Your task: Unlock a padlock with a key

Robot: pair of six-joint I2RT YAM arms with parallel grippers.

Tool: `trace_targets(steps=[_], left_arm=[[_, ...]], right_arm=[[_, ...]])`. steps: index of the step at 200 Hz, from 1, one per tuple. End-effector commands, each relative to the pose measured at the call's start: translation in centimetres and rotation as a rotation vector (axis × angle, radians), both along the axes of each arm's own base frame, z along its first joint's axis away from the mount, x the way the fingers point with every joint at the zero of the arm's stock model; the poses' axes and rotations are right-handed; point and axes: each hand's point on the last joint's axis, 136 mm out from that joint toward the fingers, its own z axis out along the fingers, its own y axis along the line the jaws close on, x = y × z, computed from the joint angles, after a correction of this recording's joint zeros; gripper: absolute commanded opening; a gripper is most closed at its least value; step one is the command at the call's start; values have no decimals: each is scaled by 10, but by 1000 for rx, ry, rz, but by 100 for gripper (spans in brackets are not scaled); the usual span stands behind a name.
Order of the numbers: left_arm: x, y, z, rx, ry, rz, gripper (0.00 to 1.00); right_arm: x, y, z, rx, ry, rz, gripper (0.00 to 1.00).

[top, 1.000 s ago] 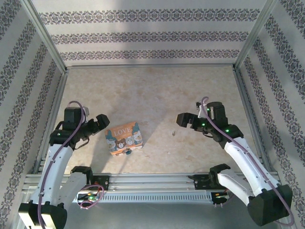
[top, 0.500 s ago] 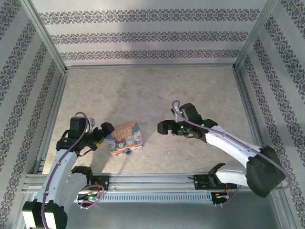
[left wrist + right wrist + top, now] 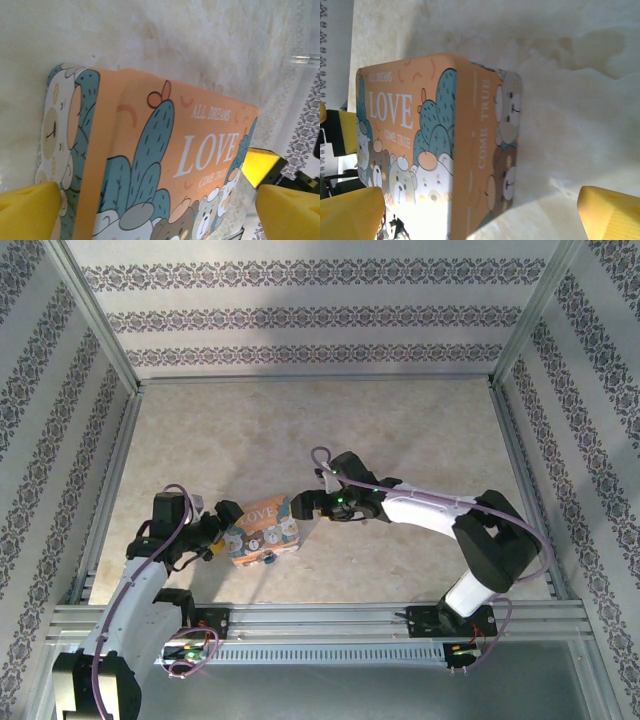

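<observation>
The bench (image 3: 400, 440) carries one large thing, the box (image 3: 262, 530), which sits toward the left arm's side. Its lid looks shut, so what is inside, if anything, cannot be seen.

The left arm (image 3: 140, 575) reaches to the box's left end and the right arm (image 3: 430, 512) stretches across to its right far corner. The left fingers (image 3: 30, 210) are spread wide and hold nothing; the box fills the gap between them without clearly touching either pad. The right fingers (image 3: 610, 212) are likewise wide apart and empty, with the box's corner between them.

The padlock (image 3: 268, 560) is a small dark teal thing hanging on the clasp at the box's near edge, on the side toward the arm bases. It lies nearer the bases than either pair of fingers and roughly between the two arms, with the left fingers perhaps a little closer. It is too small to tell which way its long axis runs.

I cannot pick out the key.

Both pairs of fingers look aimed at the box rather than the lock, so reaching the padlock would mean coming round to the near side.
</observation>
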Motion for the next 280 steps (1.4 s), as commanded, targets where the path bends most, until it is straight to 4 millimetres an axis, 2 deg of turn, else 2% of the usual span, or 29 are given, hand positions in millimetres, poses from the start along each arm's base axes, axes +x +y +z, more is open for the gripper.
trace_targets(steps=[1, 67, 121, 174, 197, 280], left_arm=[[7, -3, 6, -50, -34, 12, 99], [10, -7, 9, -75, -47, 13, 99], [26, -14, 17, -72, -90, -14, 99], [55, -32, 32, -9, -160, -119, 99], [66, -46, 33, 20, -178, -172, 99], [132, -89, 42, 95, -289, -273, 99]], right_arm=[[-1, 23, 9, 67, 21, 36, 98], [-10, 45, 6, 87, 62, 82, 98], [-7, 54, 22, 166, 70, 85, 98], [6, 49, 28, 205, 66, 45, 98], [13, 45, 31, 216, 61, 26, 98], [55, 16, 41, 230, 14, -77, 98]])
